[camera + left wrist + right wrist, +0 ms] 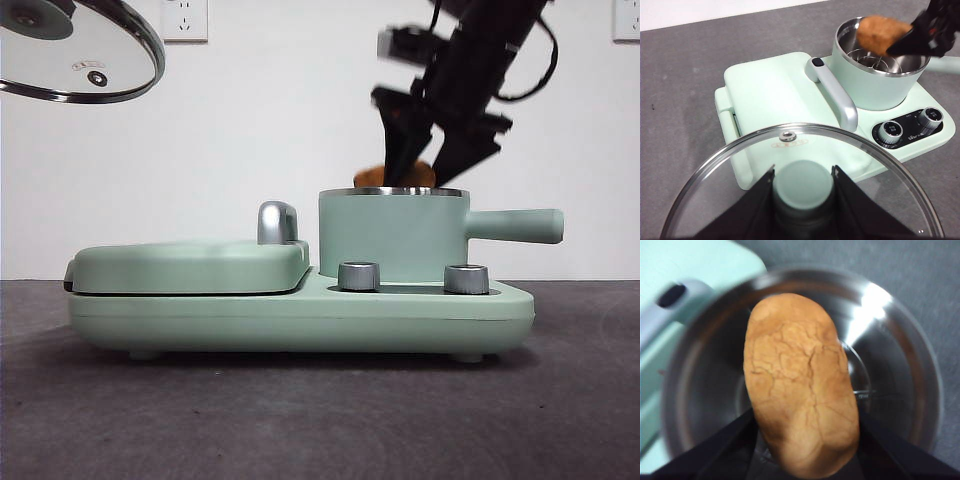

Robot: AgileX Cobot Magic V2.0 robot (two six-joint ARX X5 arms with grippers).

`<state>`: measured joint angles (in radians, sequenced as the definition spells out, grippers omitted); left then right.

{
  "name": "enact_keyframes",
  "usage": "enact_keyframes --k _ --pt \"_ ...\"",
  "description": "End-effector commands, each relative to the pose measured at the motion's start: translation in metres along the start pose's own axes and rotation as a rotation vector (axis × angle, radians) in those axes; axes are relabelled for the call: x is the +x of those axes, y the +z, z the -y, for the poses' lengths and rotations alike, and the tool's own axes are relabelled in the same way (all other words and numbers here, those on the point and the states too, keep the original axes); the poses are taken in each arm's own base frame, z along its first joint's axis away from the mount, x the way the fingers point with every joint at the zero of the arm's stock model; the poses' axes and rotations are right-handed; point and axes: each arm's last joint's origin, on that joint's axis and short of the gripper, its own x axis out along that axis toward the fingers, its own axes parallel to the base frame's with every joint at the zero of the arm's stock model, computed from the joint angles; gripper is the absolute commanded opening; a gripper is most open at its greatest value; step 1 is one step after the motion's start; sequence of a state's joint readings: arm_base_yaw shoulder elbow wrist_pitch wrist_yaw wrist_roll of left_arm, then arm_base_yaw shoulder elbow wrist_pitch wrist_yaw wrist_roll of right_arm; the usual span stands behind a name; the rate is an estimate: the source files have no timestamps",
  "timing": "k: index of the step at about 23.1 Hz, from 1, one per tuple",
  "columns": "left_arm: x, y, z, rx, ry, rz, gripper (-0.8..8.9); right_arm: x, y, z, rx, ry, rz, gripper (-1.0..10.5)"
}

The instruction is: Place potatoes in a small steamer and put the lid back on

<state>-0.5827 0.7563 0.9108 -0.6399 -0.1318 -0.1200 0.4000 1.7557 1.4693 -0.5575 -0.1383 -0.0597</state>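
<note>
Now the right gripper [425, 160], clamped on the potato [800, 385], poises it over the steamer's [392, 245] open mouth; the left gripper [802, 197] pinches the lid's [740, 165] knob, parking it clear.

both claws clamped: left claw [802, 192] raised, right claw [805, 450] lowered

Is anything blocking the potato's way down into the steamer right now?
Nothing visible. The right gripper holds the potato just above the open small steamer. The left gripper holds the lid up and off to the side.
</note>
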Motion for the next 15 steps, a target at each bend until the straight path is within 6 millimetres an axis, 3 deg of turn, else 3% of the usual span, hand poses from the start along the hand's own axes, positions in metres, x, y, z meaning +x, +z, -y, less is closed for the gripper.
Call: enact_keyframes --k 1,6,15 --pt "-0.003 0.007 0.001 0.002 -0.006 0.044 0.09 0.012 0.003 0.001 -0.013 0.003 -0.004 2.7" --pt "-0.003 0.007 0.001 0.002 -0.006 0.043 0.09 0.023 0.002 0.003 -0.022 0.002 -0.011 2.7" --pt "-0.003 0.007 0.001 0.002 -0.006 0.043 0.09 0.018 0.003 0.0 -0.023 0.05 -0.008 3.4"
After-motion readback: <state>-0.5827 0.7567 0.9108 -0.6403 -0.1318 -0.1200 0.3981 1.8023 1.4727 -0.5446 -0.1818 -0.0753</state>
